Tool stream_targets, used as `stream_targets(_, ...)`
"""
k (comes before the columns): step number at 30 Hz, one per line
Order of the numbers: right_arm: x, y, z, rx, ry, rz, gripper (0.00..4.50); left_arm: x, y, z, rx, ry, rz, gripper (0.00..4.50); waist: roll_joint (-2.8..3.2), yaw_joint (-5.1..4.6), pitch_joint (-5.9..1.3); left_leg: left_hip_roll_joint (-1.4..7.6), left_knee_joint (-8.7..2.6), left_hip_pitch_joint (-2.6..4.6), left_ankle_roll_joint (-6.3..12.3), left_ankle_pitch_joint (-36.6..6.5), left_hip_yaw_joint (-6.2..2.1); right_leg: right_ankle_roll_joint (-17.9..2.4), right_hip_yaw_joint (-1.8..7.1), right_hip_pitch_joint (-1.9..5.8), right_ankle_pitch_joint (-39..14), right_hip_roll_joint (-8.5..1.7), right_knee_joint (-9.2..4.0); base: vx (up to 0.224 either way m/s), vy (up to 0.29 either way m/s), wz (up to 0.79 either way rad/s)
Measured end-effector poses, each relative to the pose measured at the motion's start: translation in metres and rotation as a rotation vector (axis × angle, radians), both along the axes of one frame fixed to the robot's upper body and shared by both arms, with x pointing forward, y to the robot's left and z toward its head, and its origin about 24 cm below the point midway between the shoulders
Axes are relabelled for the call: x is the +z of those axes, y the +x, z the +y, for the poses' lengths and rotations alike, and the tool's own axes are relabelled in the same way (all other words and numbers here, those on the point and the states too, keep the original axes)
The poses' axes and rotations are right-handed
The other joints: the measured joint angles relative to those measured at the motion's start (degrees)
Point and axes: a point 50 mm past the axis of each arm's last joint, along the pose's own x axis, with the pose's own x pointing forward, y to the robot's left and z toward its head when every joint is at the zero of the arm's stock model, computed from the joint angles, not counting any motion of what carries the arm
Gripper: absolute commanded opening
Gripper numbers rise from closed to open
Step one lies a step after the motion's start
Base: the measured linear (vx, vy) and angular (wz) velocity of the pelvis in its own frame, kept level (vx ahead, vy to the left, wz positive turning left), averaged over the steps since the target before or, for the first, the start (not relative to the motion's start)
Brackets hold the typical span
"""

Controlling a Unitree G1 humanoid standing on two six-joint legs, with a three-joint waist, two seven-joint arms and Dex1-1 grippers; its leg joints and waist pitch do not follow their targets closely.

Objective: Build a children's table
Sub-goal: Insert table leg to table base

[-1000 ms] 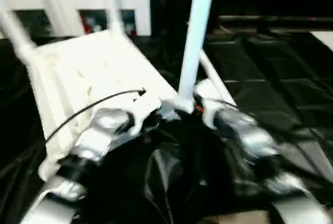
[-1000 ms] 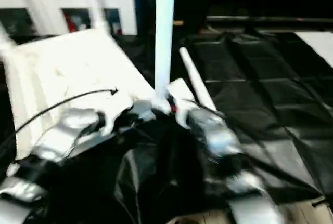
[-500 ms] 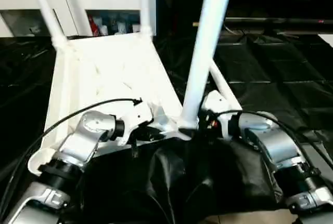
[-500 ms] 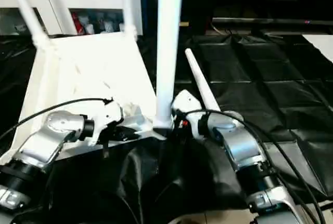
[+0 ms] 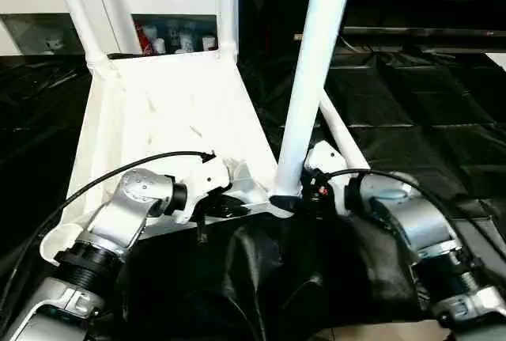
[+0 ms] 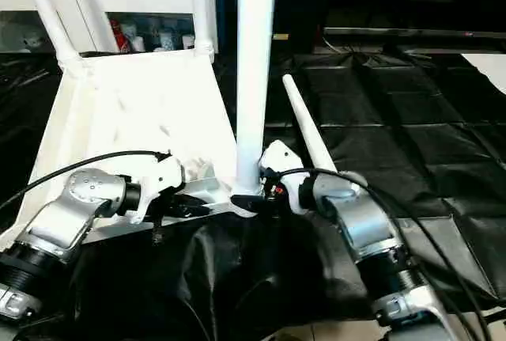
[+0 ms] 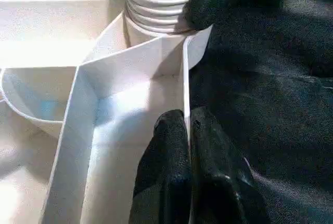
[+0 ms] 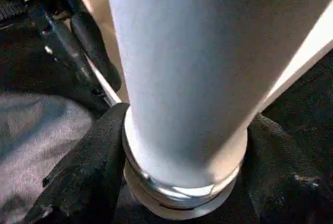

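Observation:
The white tabletop (image 5: 166, 119) lies upside down on black sheeting. Two legs (image 5: 75, 9) (image 5: 227, 9) stand upright in its far corner sockets. A third leg (image 5: 316, 64) stands in the near right corner socket. My right gripper (image 5: 292, 201) is shut on that leg's base, with a black finger (image 8: 88, 182) pressed on each side of the ribbed end (image 8: 182, 182). My left gripper (image 7: 188, 122) is shut on the tabletop's thin near rim wall (image 7: 185, 78), just left of that socket. A fourth leg (image 6: 304, 131) lies loose on the sheeting to the right of the tabletop.
A white glass-door cabinet (image 5: 158, 9) stands behind the tabletop. Crinkled black sheeting (image 5: 427, 111) covers the floor all around. A black cable (image 5: 118, 175) arcs over my left forearm. A strip of bare floor (image 6: 332, 331) shows at the near edge.
The head view has shifted and steadied, so the camera moved. Both grippers, the tabletop and the upright near leg have moved and turned, the tabletop's far end swinging to the right.

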Motion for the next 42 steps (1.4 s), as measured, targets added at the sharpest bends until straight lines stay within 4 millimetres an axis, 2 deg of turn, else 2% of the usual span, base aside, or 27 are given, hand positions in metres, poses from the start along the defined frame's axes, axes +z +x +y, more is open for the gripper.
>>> stream_targets(5,-0.01,0.009,0.008,-0.17,0.049,0.015,2.75,-0.003,0.01,-0.008,0.123,-0.001,0.004,0.0,-0.11,-0.67,-0.06,0.0,0.1,0.15,0.0,0.0,0.0,-0.06,0.02,0.07,0.04,0.0,0.1,0.0,0.0,0.0)
stream_targets(10,-0.011,0.041,0.021,-0.542,0.071,0.012,2.75,-0.004,0.036,-0.041,0.369,-0.024,0.018,0.0,-0.1,-1.97,-0.01,-0.01,0.28,0.21,0.0,0.0,-0.05,0.09,0.0,0.03,-0.04,-0.03,-0.07,0.0,0.0,0.0)
stream_targets(15,-0.01,0.051,0.03,-0.654,0.07,0.0,2.75,-0.003,0.041,-0.051,0.437,-0.03,0.013,0.0,-0.08,-2.14,-0.01,-0.01,0.29,0.26,-0.01,0.0,-0.08,0.06,-0.01,-0.04,0.35,-0.04,-0.11,0.0,0.0,0.0)
stream_targets(17,-0.009,0.053,0.033,-0.67,0.072,-0.005,3.45,-0.002,0.042,-0.051,0.447,-0.027,0.002,0.0,-0.08,-2.13,-0.01,0.0,0.25,0.27,-0.01,0.0,-0.09,-0.16,-0.03,-0.08,0.53,-0.03,-0.09,0.0,0.0,0.0)
stream_targets(19,-0.008,0.054,0.036,-0.67,0.093,-0.009,3.47,-0.002,0.042,-0.052,0.446,-0.023,-0.011,0.0,-0.07,-2.1,-0.02,0.0,0.2,0.29,-0.01,0.0,-0.09,-0.15,-0.04,-0.08,0.53,-0.03,-0.09,0.0,0.0,0.0)
stream_targets(21,-0.008,0.054,0.037,-0.672,0.101,-0.005,3.79,-0.002,0.043,-0.052,0.444,-0.02,-0.017,0.0,-0.06,-2.05,-0.03,0.0,0.18,0.31,-0.01,0.0,-0.09,-0.1,-0.03,-0.08,0.5,-0.02,-0.11,0.0,0.0,0.0)
stream_targets(25,-0.007,0.054,0.038,-0.646,0.113,-0.004,4.11,-0.001,0.042,-0.049,0.428,-0.019,-0.02,0.0,-0.05,-2.18,-0.02,0.0,0.18,0.31,0.0,0.0,-0.07,-0.09,0.0,-0.09,0.49,-0.02,-0.14,0.0,0.0,0.0)
stream_targets(29,-0.006,0.049,0.038,-0.538,0.096,-0.017,4.45,-0.001,0.037,-0.038,0.369,-0.011,-0.043,0.0,-0.05,-2.09,-0.01,0.01,0.1,0.34,-0.01,0.0,-0.09,-0.09,-0.04,-0.13,0.49,-0.01,-0.13,0.0,0.0,0.0)
stream_targets(34,-0.005,0.041,0.031,-0.417,0.069,-0.04,4.45,-0.001,0.031,-0.027,0.295,-0.015,-0.042,0.0,0.04,-1.51,0.04,0.01,0.06,0.32,-0.02,-0.01,-0.07,-0.07,-0.01,-0.14,0.48,-0.01,-0.13,0.0,0.0,0.0)
stream_targets(39,0.0,0.029,0.006,-0.239,0.0,-0.066,4.45,0.0,0.02,-0.012,0.208,-0.035,-0.004,0.0,0.0,-0.87,0.07,-0.01,0.09,0.26,-0.01,-0.01,-0.05,-0.03,0.02,-0.13,0.45,-0.03,-0.15,0.0,0.0,0.0)
stream_targets(42,0.005,0.024,0.001,-0.136,-0.016,-0.064,4.45,0.001,0.015,-0.007,0.163,-0.035,0.01,0.0,0.0,-0.42,0.07,0.0,0.08,0.26,-0.01,-0.01,-0.05,-0.02,0.0,-0.14,0.45,-0.03,-0.13,0.0,0.0,0.0)
